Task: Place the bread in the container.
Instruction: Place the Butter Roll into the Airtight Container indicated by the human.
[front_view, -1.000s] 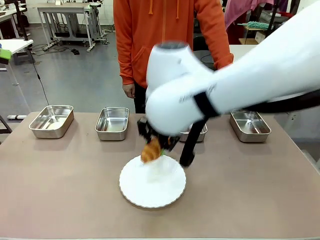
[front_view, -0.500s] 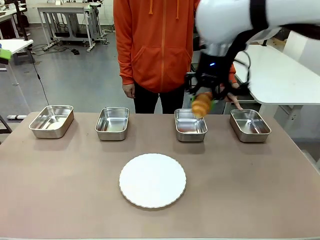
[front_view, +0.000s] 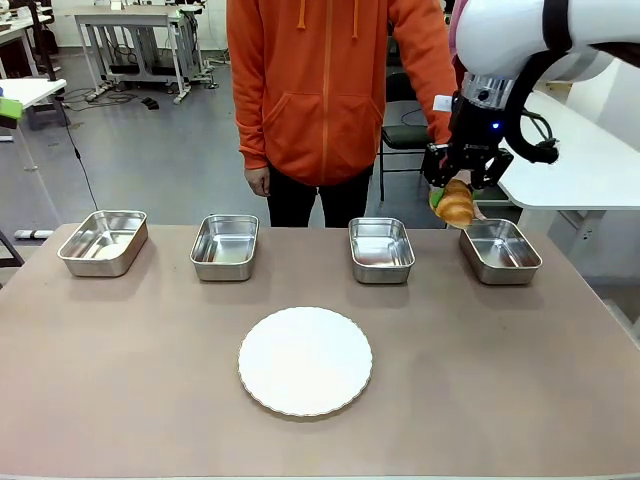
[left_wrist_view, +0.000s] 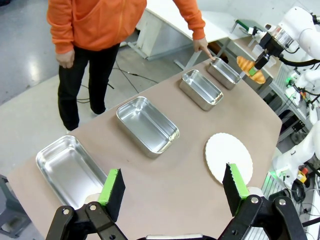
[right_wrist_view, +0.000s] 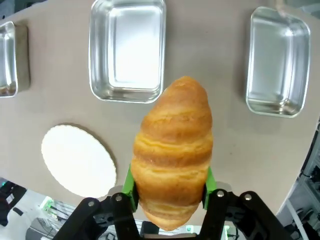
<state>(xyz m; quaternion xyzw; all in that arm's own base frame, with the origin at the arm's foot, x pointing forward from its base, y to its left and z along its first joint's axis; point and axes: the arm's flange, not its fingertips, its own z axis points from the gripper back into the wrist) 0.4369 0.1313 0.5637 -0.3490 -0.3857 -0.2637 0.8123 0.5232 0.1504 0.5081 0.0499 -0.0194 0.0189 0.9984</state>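
Observation:
The golden-brown croissant (front_view: 457, 206) hangs in the air with my right gripper (front_view: 455, 198) shut on it, just above the left far corner of the far-right steel pan (front_view: 503, 251). From the right wrist the croissant (right_wrist_view: 172, 150) sits between the green pads (right_wrist_view: 128, 182), and that pan (right_wrist_view: 277, 60) lies to the upper right. My left gripper (left_wrist_view: 173, 190) is open and high over the table's left end. From there the croissant (left_wrist_view: 251, 71) shows far off, and a person's hand (left_wrist_view: 202, 47) touches the far-right pan (left_wrist_view: 223, 72).
Three more look-alike steel pans (front_view: 103, 241) (front_view: 225, 246) (front_view: 381, 249) line the far side. A round white plate (front_view: 305, 360) lies bare at the table's middle. The person in an orange hoodie (front_view: 320, 90) stands at the far edge.
My right gripper has lifted the croissant off the white plate and carried it up and to the right, past the third pan, to the far-right pan.

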